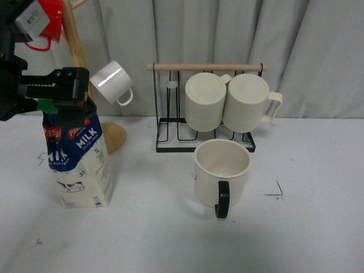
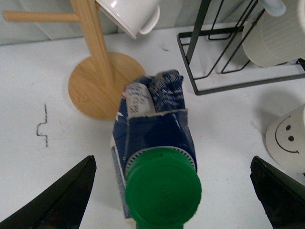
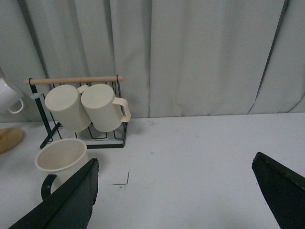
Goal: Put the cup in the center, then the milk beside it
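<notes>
Green cap (image 2: 163, 191) tops the upright milk carton (image 2: 155, 138), left gripper (image 2: 172, 159) spread wide either side, not touching
Front view: cup (image 1: 222, 170) at carton's 3 o'clock, handle (image 1: 222, 200) toward 6; only the left wrist view shows its smiley (image 2: 288, 138). Right gripper (image 3: 175, 162) spread, empty

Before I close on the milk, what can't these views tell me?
- Front view: the left gripper covers the milk's top; contact unclear.
- Left wrist view: the green cap hides the milk's base.
- Right wrist view: a right gripper finger hides the cup's base; milk out of frame.
</notes>
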Robot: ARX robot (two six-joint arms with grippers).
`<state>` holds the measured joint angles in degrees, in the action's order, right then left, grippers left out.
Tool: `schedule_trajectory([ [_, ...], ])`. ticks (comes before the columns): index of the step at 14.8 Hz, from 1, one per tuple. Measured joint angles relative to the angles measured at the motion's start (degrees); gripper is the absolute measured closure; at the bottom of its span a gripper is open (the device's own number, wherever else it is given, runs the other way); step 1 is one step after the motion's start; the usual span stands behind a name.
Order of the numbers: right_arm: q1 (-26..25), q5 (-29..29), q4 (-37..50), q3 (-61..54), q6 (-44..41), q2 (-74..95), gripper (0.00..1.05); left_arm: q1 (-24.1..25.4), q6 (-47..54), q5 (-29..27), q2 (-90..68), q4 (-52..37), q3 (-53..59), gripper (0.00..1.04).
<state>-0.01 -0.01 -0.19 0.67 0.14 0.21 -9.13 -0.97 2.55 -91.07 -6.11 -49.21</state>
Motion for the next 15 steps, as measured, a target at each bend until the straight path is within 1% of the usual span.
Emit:
schedule_trajectory([
  [3, 0.0, 0.0, 0.0, 0.0, 0.0, 0.0, 0.06, -0.92, -2.1, -0.24, -1.99, -0.28, 0.85, 0.07],
  [5, 0.0, 0.0, 0.0, 0.0, 0.0, 0.0, 0.06, -1.18, -3.15, -1.57, -2.6, -0.22, 1.16, 0.07],
  [6, 0.0, 0.0, 0.0, 0.0, 0.0, 0.0, 0.06, -1.18, -3.41, -2.21, -2.73, -0.28, 1.49, 0.14],
  [7, 0.0, 0.0, 0.0, 0.0, 0.0, 0.0, 0.06, -1.2, -3.69, -2.64, -2.78, -0.42, 1.92, 0.36],
  [8, 0.0, 0.0, 0.0, 0.0, 0.0, 0.0, 0.06, -1.2, -3.78, -3.26, -3.08, -0.87, 1.97, 0.68],
  [9, 0.0, 0.0, 0.0, 0.0, 0.0, 0.0, 0.06, -1.18, -3.78, -3.56, -3.08, -1.14, 1.99, 0.85],
  [10, 0.0, 0.0, 0.0, 0.0, 0.0, 0.0, 0.06, -1.18, -3.78, -3.91, -3.08, -1.07, 1.99, 0.95],
  [11, 0.0, 0.0, 0.0, 0.0, 0.0, 0.0, 0.06, -1.2, -3.78, -4.09, -2.97, -0.96, 1.99, 1.01],
  [15, 0.0, 0.0, 0.0, 0.0, 0.0, 0.0, 0.06, -2.86, -3.74, -5.2, -0.83, 1.84, 1.99, 1.01],
])
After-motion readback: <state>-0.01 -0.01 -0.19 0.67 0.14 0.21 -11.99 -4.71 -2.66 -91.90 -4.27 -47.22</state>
